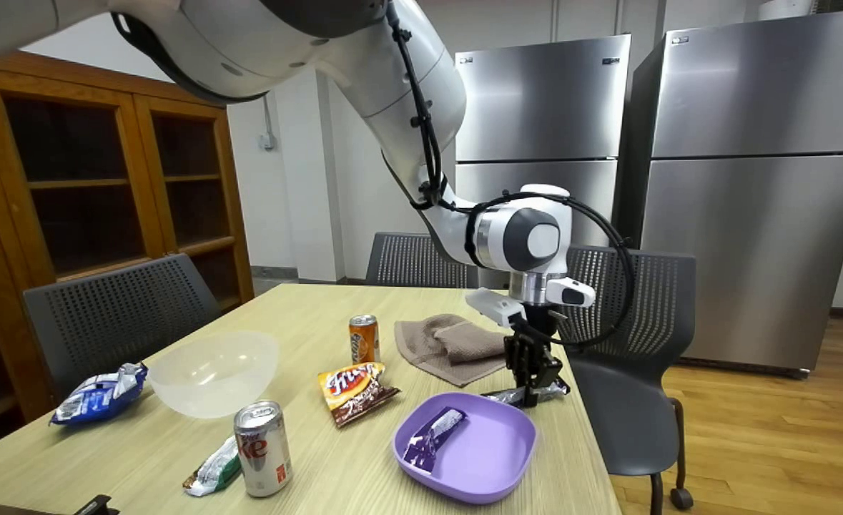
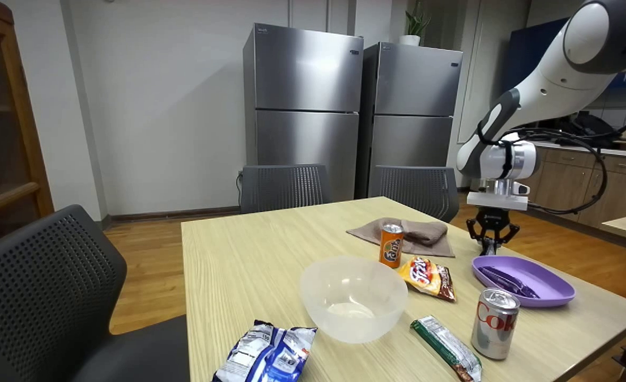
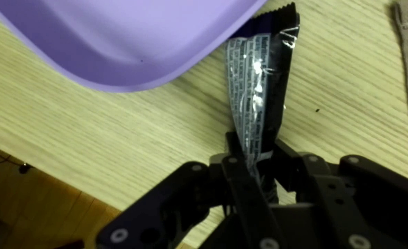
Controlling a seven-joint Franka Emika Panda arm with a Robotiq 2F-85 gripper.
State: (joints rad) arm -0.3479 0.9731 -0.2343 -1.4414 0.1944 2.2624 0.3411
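Black fingers pinch a shiny wrapper on the bench, one corner partly hidden by a purple plate.

I see the white arm held high, then sloping steeply down to its wrist, which is bent so that everything beyond it points straight down. Below, the black gripper hangs nearly vertical, its two fingers drawn in close to each other in a narrow pinch.

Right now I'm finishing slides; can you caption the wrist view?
Gripper closed on a dark wrapper beside a purple tray, on a wood-grain tabletop.
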